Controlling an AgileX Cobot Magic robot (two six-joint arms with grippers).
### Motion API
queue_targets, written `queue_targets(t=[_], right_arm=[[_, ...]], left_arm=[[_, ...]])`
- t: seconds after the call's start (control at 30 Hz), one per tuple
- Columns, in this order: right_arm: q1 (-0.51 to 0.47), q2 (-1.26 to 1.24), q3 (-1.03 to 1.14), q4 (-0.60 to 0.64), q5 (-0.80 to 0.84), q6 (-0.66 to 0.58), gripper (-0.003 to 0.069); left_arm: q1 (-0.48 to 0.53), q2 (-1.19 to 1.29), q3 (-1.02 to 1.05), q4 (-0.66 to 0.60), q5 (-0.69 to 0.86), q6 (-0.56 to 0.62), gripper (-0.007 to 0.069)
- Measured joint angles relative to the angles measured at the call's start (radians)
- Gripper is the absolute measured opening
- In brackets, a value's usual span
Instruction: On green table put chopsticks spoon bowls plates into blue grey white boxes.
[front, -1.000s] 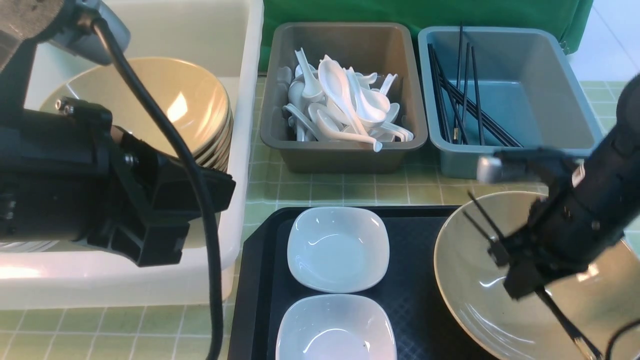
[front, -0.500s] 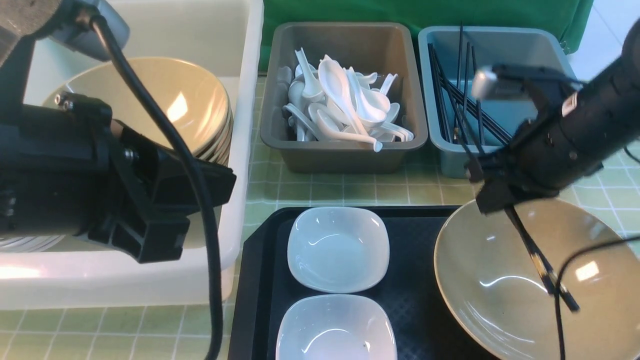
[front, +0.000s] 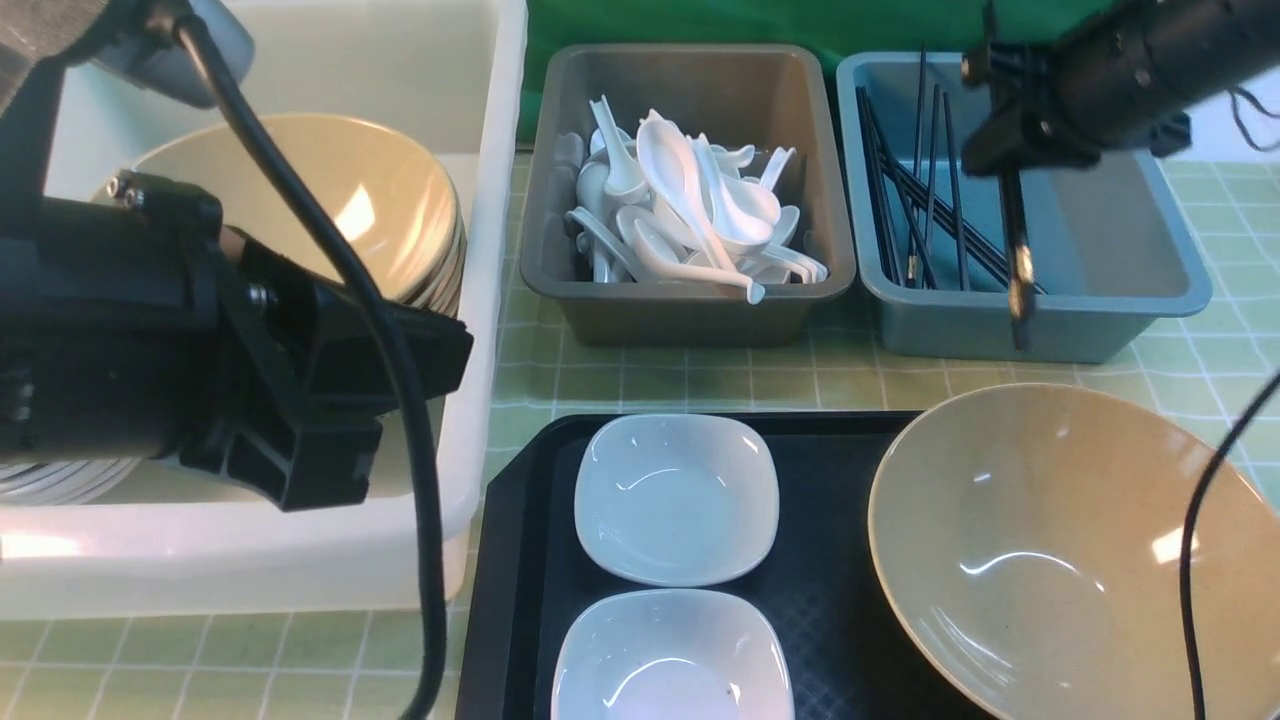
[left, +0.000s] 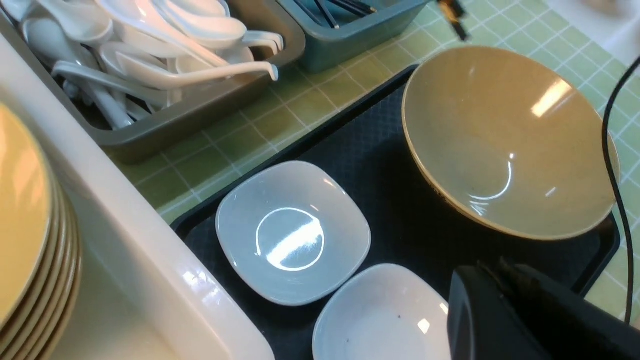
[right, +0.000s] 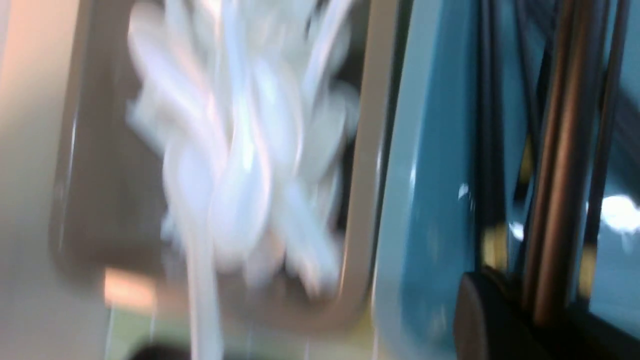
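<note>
Inspector: Right end effector (front: 1008, 165) has travelled from over the large tan ceramic bowl (front: 1050, 560) to above the blue plastic box (front: 1100, 310). State?

Technician: Pressed together, pinching a pair of black chopsticks (front: 1017, 260). The pair hangs almost vertical. In the front view its lower tips show in front of the box's near wall, clear of the bowl.

Inspector: Left end effector (left: 495, 272)?

Technician: Pressed together, holding nothing, raised near the white plastic box (front: 480, 200).

Inspector: Remaining items?

Technician: The bowl and two white square plates (front: 675, 498) sit on the black tray (front: 830, 500). Loose black chopsticks (front: 920, 200) lie in the blue box. White plastic spoons (front: 690, 210) fill the grey plastic box (front: 690, 320). Stacked tan bowls (front: 340, 200) rest in the white box.
</note>
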Motion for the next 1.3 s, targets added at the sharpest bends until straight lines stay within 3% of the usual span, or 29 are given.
queue_targets(t=[0.4,0.57,0.73,0.97,1.3], right_arm=[[-0.051,0.384,-0.379,0.092,-0.037,0.089,0.005],[-0.054,0.435,-0.391,0.086,-0.024,0.076,0.013],[-0.054,0.417,-0.392,0.067,0.039,-0.012,0.0269],[-0.054,0.296,-0.393,-0.098,0.184,-0.04,0.0448],[-0.041,0.039,-0.38,-0.152,0.349,-0.114,0.0471]], left_arm=[[0.0,0.0,0.0,0.0,-0.03,0.001,-0.0001],[0.0,0.0,0.0,0.0,-0.034,-0.001,-0.0001],[0.0,0.0,0.0,0.005,-0.034,-0.001,-0.0001],[0.0,0.001,0.0,0.062,-0.037,-0.001,-0.0001],[0.0,0.117,0.0,0.067,-0.026,-0.001,-0.0001]])
